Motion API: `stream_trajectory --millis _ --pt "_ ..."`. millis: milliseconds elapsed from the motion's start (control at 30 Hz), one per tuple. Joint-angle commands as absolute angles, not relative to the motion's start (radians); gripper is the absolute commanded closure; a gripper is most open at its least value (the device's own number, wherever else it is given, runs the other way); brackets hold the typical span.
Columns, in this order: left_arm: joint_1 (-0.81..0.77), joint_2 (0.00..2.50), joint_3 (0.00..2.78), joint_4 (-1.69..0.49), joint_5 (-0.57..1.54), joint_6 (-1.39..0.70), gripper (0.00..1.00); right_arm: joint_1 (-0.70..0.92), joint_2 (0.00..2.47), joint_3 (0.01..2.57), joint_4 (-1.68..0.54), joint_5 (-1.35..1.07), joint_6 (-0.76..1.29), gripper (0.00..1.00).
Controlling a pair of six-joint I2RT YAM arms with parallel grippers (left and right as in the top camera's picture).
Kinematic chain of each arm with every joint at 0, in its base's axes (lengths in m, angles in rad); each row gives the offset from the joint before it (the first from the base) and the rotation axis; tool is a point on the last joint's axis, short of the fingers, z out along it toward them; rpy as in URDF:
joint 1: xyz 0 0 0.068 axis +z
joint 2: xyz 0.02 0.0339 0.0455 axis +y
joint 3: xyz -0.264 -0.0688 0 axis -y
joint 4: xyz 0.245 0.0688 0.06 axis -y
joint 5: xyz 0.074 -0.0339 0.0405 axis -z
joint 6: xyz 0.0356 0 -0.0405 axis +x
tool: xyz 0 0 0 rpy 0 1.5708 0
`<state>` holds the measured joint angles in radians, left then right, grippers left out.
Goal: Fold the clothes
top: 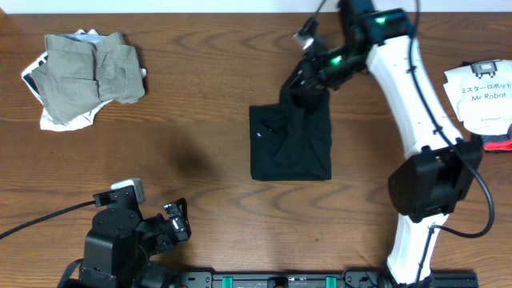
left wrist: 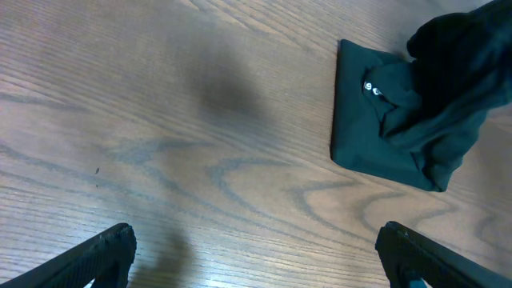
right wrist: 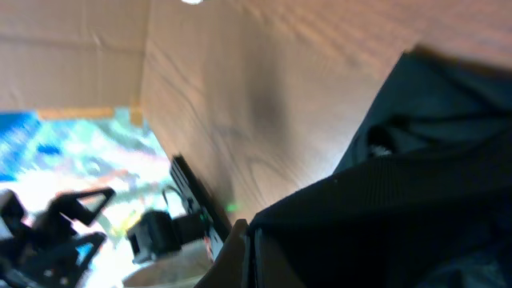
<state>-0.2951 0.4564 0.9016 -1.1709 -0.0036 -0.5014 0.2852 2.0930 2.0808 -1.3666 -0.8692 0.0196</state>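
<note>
The right gripper (top: 298, 90) is clamped on a raised edge of the black shirt (top: 292, 152), which lies folded into a rectangle near the middle of the table (top: 200, 120); the left gripper (top: 178, 220) is held well above the table by its base, jaws spread wide and empty; the khaki-grey and white clothes (top: 84, 76) lie heaped at the far left corner, well apart.

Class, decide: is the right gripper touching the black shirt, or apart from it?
Touching. Overhead, the right gripper pinches a raised fold of the black shirt.

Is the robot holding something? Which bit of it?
Yes. The right gripper is pinching the black shirt by a fold at its far edge. The left gripper is open and empty.
</note>
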Motion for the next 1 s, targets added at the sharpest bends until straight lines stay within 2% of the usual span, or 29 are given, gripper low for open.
stream_trajectory --millis 0,233,467,633,833,967 --pt "-0.291 0.457 0.897 -1.172 -0.011 -0.511 0.02 0.371 2.072 2.080 -1.380 -0.788 -0.014 0.99" --pt "-0.291 0.457 0.897 -1.172 -0.011 -0.511 0.02 0.518 2.072 1.994 -1.383 -0.505 0.101 0.99" --pt "-0.291 0.457 0.897 -1.172 -0.011 -0.511 0.02 0.597 2.072 1.843 -1.222 -0.474 0.112 0.93" --pt "-0.291 0.457 0.897 -1.172 -0.011 -0.511 0.02 0.596 2.072 1.831 -1.153 -0.475 0.127 0.73" --pt "-0.291 0.457 0.897 -1.172 -0.011 -0.511 0.02 0.567 2.065 1.892 -1.178 -0.480 0.153 0.80" --pt "-0.291 0.457 0.897 -1.172 -0.011 -0.511 0.02 0.507 2.035 1.998 -1.223 -0.483 0.153 0.79"
